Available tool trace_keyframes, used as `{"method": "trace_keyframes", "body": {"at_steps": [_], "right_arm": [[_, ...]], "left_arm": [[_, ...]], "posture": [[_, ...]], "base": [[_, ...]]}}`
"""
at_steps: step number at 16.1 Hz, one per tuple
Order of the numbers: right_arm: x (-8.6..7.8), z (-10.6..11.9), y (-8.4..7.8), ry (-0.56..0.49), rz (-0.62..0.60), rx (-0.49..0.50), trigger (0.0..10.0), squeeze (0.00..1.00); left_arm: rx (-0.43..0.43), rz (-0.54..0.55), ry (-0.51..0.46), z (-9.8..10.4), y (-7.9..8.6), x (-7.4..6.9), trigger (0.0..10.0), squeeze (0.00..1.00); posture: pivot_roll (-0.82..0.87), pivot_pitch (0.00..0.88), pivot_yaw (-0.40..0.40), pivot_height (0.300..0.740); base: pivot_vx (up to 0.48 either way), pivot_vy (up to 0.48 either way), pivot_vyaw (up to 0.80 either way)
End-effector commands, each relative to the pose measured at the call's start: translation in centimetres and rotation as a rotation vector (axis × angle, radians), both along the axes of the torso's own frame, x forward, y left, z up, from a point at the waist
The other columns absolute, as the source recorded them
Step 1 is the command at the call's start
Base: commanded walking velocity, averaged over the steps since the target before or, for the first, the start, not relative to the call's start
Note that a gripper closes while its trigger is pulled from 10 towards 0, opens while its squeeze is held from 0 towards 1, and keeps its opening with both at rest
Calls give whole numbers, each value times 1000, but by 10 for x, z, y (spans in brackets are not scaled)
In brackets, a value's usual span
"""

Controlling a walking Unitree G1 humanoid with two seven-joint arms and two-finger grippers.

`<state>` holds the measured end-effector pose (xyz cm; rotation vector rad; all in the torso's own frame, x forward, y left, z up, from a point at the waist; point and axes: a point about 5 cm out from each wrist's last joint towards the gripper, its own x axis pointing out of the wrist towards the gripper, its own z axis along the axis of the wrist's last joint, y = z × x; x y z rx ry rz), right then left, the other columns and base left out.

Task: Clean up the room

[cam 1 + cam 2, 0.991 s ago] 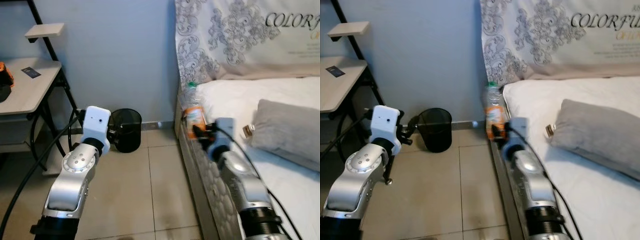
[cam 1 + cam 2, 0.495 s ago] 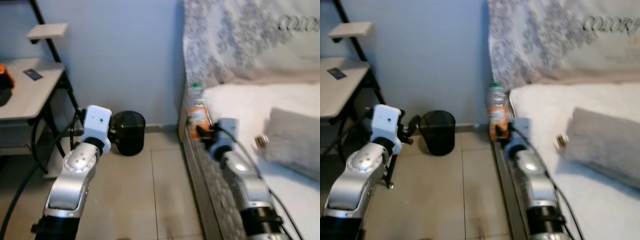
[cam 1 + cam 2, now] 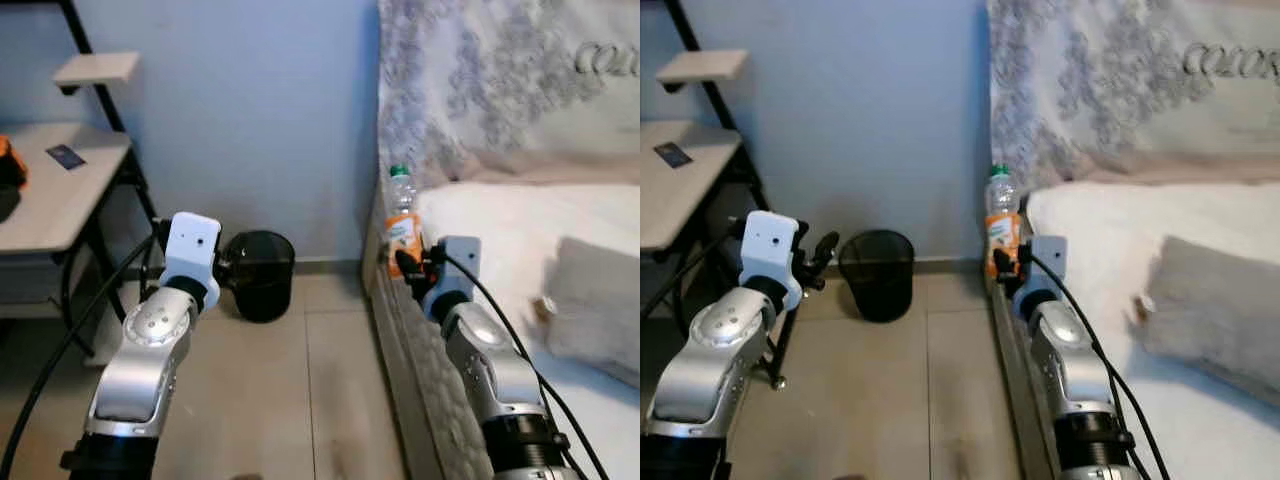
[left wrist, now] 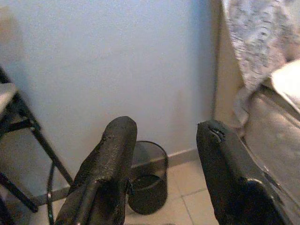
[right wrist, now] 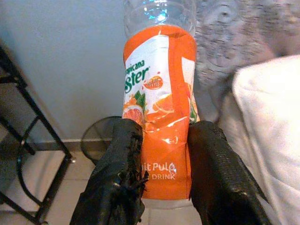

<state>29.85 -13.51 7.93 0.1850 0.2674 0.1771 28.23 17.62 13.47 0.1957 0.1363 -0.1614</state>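
Bedroom corner, tiled floor between bench and bed: bottle in hand, bin ahead.

Head views: right pincer (image 3: 408,262) is gripping the orange drink bottle (image 3: 402,221) upright beside the bed (image 3: 500,215), presumably for the black bin (image 3: 260,274) by the wall.
Left wrist view: left pincer (image 4: 164,173) is hanging spread apart and empty, pointing at the bin.
Right wrist view: both fingers are clamping the bottle's label.

one bottle (image 3: 402,218), one bin (image 3: 259,275), one pillow (image 3: 598,295)
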Motion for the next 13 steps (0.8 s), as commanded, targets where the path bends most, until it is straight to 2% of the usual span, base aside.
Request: {"method": "trace_keyframes", "body": {"at_steps": [1,4,7,13], "right_arm": [[3,5,11,-20,41,1,10000,0],[3,5,11,-30,47,-11,10000,0],[3,5,11,-35,47,-2,10000,0],[0,1,9,-22,57,-11,10000,0]], "left_arm": [[11,17,-6,2,6,0,10000,0],[12,16,-7,2,6,-1,10000,0],[16,12,-7,1,7,-2,10000,0],[32,-11,0,-1,5,-4,10000,0]], "posture": [[-10,0,-12,740],[-3,0,-19,740],[1,0,-23,740],[9,0,-32,740]], "base": [[319,0,0],[321,0,0],[322,0,690],[324,0,0]]}}
